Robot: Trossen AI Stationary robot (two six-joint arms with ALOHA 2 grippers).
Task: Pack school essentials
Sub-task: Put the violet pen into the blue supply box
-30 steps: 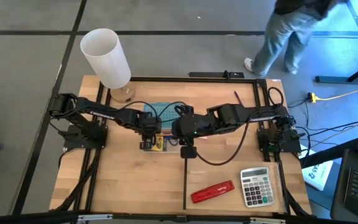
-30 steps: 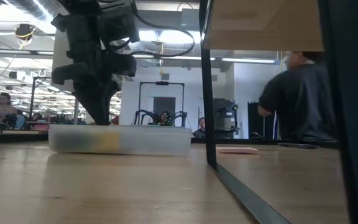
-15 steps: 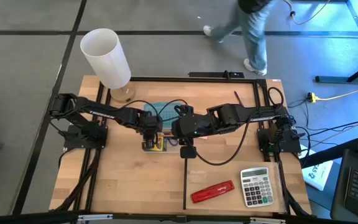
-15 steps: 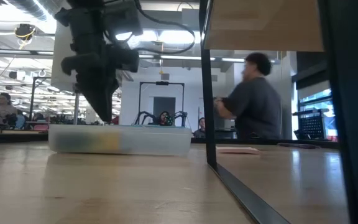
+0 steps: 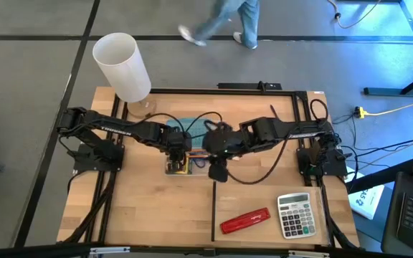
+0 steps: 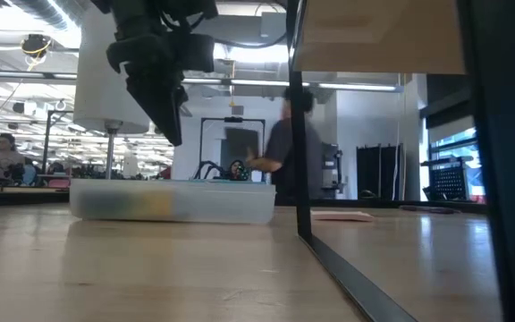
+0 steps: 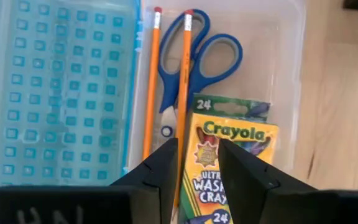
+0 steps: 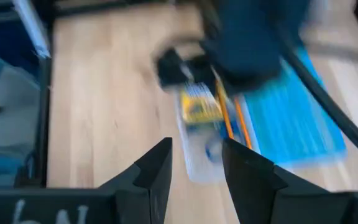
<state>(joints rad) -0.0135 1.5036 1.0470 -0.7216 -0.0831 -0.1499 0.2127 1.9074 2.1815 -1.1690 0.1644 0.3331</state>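
Moved: left end effector point(image 6: 173, 134) has lifted clear of the clear box point(image 7: 284, 74).
Left fingers: slightly apart, empty.
Inside: crayon box point(image 7: 229, 158), scissors point(image 7: 194, 62), pencils point(image 7: 184, 81).
Right end effector point(image 8: 194, 165): parted, empty.

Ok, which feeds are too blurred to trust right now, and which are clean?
Right wrist view: smeared with motion blur, the crayon box and pencils are only streaks. Left wrist view: sharp, the scissors and box lettering read clearly. Low view: the clear case is soft, with bright ceiling glare behind. High view: clean.
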